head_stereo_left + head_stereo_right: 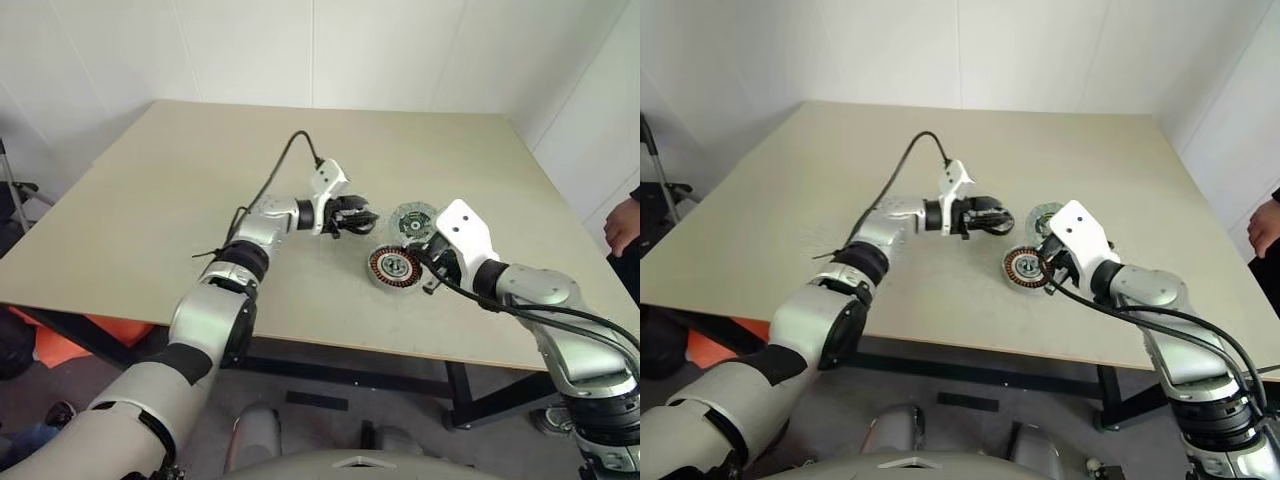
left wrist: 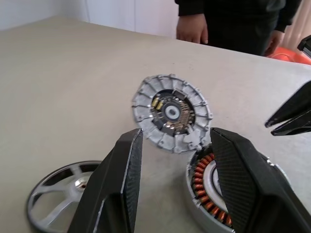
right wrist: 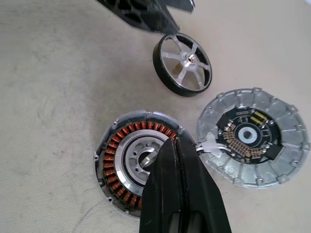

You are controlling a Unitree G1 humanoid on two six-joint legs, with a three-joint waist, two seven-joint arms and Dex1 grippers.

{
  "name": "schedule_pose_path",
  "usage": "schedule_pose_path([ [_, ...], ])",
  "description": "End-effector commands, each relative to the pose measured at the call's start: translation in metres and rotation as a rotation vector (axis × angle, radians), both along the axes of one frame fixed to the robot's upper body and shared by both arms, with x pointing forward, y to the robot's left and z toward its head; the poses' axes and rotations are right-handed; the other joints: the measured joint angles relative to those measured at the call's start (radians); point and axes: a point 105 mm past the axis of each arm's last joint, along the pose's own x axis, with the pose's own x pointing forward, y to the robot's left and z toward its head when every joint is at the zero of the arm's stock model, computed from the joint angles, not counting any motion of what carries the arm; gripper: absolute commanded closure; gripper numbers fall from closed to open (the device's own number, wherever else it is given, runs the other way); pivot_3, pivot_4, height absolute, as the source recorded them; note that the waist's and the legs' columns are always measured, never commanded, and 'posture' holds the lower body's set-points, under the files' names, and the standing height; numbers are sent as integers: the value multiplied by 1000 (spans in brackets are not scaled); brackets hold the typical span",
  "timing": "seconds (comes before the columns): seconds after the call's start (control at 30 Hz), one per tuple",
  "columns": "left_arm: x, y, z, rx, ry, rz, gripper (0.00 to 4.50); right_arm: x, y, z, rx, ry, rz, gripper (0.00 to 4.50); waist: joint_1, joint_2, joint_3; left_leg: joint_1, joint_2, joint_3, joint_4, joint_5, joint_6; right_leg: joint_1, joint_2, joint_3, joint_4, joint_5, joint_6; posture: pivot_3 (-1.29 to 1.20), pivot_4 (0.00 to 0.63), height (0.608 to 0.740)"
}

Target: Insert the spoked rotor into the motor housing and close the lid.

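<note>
We hold the right claw (image 3: 177, 145) pressed together over the motor housing (image 3: 138, 167) (steadying, likely); left claw (image 2: 172, 184) apart near the spoked rotor (image 3: 183, 64), unheld.

A broad beige table (image 1: 200, 190) with a plain matte top stands in a white-walled corner. Beyond the table's far right edge stands a person in dark clothes (image 2: 233, 19), one hand (image 2: 192, 28) hanging just past that edge. Below the table's near left edge lies something orange (image 1: 60, 338) on the grey floor (image 1: 330, 395).
</note>
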Motion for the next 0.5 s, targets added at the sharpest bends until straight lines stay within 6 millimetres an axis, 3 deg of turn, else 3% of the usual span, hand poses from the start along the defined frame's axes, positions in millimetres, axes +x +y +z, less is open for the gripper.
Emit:
schedule_pose_path([
  [0.03,6,25,0,-9,-5,72,2165,6,1,0,-15,-25,-1,4455,0,0,0,0,0,0,0,0,0,0,0,0,0,0,0,0,0,740],
  [0.23,1,46,-17,-4,28,122,2165,9,0,-14,-9,13,-3,4455,2,0,0,-1,0,0,0,0,0,0,0,-1,0,0,0,0,0,740],
  [0.5,-7,49,-24,-14,52,153,2165,15,3,-24,1,34,-1,4455,-2,0,0,0,1,0,0,0,-1,-1,1,-1,0,0,0,0,0,740],
])
